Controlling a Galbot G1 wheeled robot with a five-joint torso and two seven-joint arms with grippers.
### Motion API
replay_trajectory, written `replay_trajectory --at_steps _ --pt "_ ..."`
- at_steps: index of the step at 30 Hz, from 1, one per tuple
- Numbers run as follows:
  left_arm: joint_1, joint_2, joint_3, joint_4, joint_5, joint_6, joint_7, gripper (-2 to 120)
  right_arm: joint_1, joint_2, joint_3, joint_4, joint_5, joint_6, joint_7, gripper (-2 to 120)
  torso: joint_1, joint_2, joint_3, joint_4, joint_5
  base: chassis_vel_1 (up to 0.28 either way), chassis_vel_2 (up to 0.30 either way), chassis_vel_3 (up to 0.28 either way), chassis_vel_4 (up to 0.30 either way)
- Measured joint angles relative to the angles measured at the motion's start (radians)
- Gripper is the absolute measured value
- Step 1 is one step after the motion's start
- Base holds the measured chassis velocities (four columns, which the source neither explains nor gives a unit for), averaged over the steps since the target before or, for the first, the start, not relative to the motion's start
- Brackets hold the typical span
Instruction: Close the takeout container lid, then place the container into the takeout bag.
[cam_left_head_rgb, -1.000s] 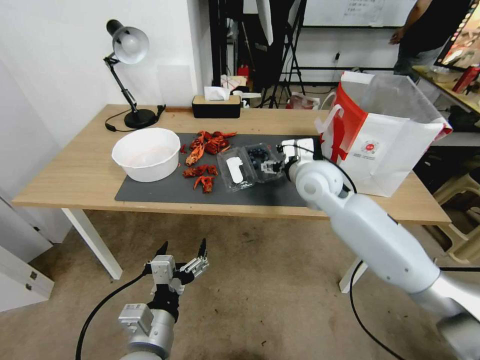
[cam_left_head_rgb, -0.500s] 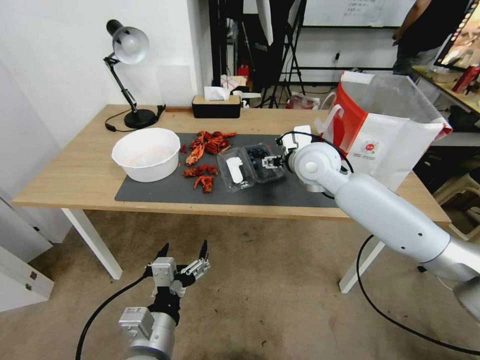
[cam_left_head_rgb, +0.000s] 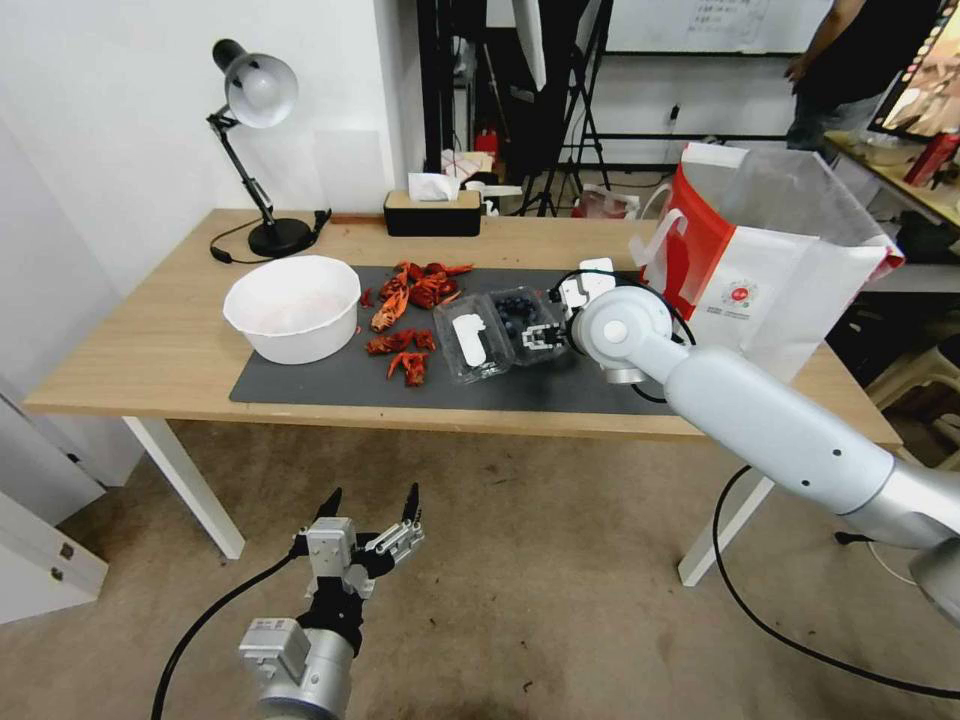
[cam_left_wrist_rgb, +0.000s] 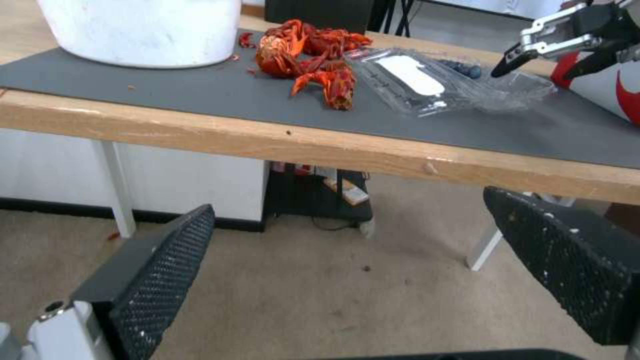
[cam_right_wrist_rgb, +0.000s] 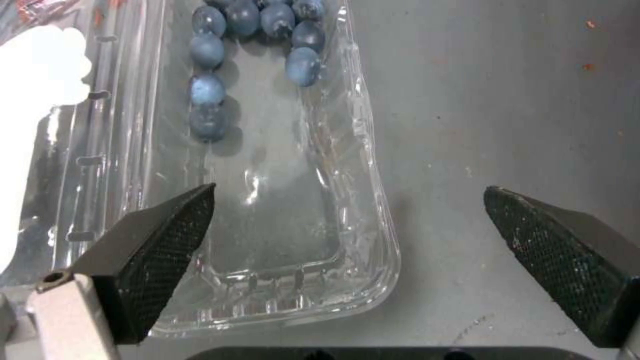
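- Head view: a wooden table (cam_left_head_rgb: 150, 350) carries a dark grey mat (cam_left_head_rgb: 330, 385). On the mat stand a round white bowl (cam_left_head_rgb: 293, 306) and a scatter of red crayfish shells (cam_left_head_rgb: 405, 310); a desk lamp (cam_left_head_rgb: 255, 140) and a black tissue box (cam_left_head_rgb: 432, 212) sit at the far edge.
- Head view: the container (cam_left_head_rgb: 530, 320) lies open on the mat, between the shells and the right gripper (cam_left_head_rgb: 545, 328). The takeout container lid (cam_left_head_rgb: 468, 342), with its white oblong label facing up, lies flat beside the berry half, on the shell side.
- Head view: the takeout bag (cam_left_head_rgb: 770, 290) stands upright at the table's right end, mouth open, red side panel toward the mat; the right arm reaches across in front of it. The left gripper (cam_left_head_rgb: 368, 503) is held just above table height in front of the table, fingers spread.
- Left wrist view: the left gripper (cam_left_wrist_rgb: 393, 260) shows two dark textured pads set wide apart, nothing between them. Beyond the table edge lie the bowl, the shells, and the open clear clamshell; the right gripper (cam_left_wrist_rgb: 543, 52) hovers over the berry half.
- Right wrist view: the right gripper (cam_right_wrist_rgb: 347, 240) is spread wide. One pad sits over the clear berry tray, the other over bare mat (cam_right_wrist_rgb: 507, 100), the tray's outer rim between them. The container (cam_right_wrist_rgb: 280, 200) holds a few dark blueberries (cam_right_wrist_rgb: 260, 30) clustered at one end; the near end is bare plastic. The white label (cam_right_wrist_rgb: 33, 100) appears at the picture's edge.
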Motion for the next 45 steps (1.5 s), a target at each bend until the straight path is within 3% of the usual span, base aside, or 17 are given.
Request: replay_trajectory --at_steps 23,45 --pt "0.011 -0.003 0.004 0.002 0.008 -0.015 0.001 100 -0.022 -0.006 0.029 -0.058 -0.016 0.000 -0.010 100 0.000 0.000 0.000 0.0000 0.0001 0.000 0.000 0.000 0.000" --pt "0.017 -0.007 0.012 0.008 0.016 -0.033 -0.001 100 -0.051 -0.053 0.063 -0.028 0.022 0.000 0.015 100 0.000 0.000 0.000 0.0000 0.0001 0.000 0.000 0.000 0.000"
